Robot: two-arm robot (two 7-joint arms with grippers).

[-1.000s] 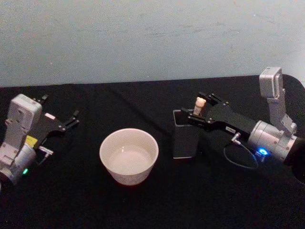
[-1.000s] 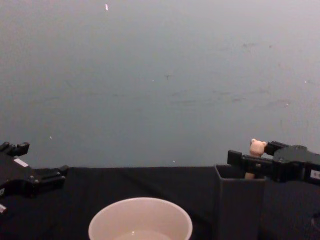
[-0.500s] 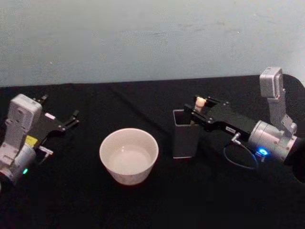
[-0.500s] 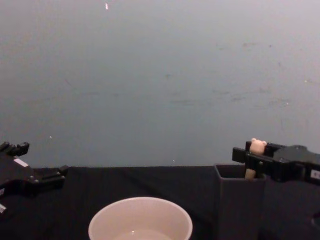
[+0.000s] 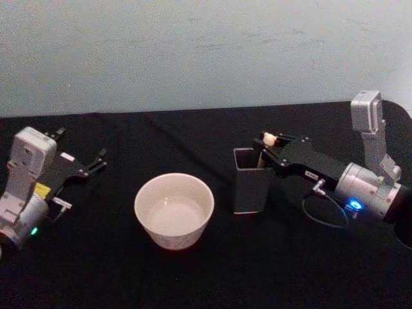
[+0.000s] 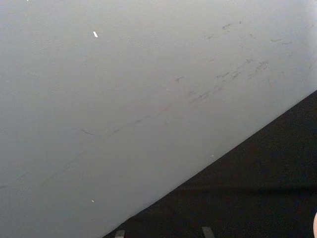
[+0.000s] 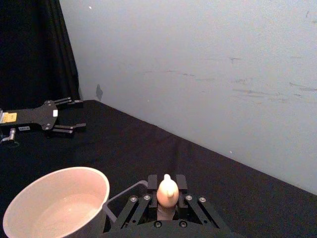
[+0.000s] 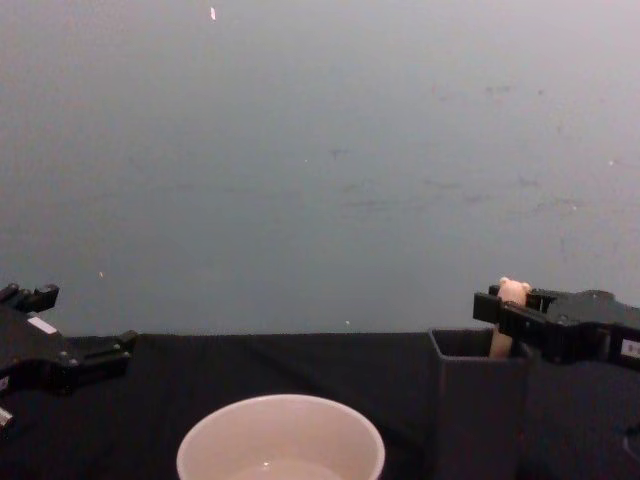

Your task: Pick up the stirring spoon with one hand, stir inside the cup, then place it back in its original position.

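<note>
The stirring spoon [image 5: 269, 138] stands in the dark grey square holder [image 5: 250, 183], its original position, right of the cream cup [image 5: 174, 209]. Only its beige handle and bear head [image 8: 513, 292] rise above the holder's rim [image 8: 478, 356]. My right gripper [image 5: 265, 143] reaches in from the right at rim height, fingers pressed on both sides of the handle just under the bear head [image 7: 167, 191]. The cup [image 7: 54, 210] holds a little clear liquid. My left gripper [image 5: 96, 161] rests open at the table's left, away from the cup [image 8: 281, 440].
A black cloth [image 5: 193, 277] covers the table, and a pale wall [image 5: 193, 51] stands behind its far edge. A thin cable [image 5: 322, 215] loops beside my right wrist. The left gripper [image 7: 64, 116] lies far beyond the cup in the right wrist view.
My right gripper has closed in place, so its fingers now grip the spoon's handle instead of standing open around it. The handle leans slightly. The left arm has not moved.
</note>
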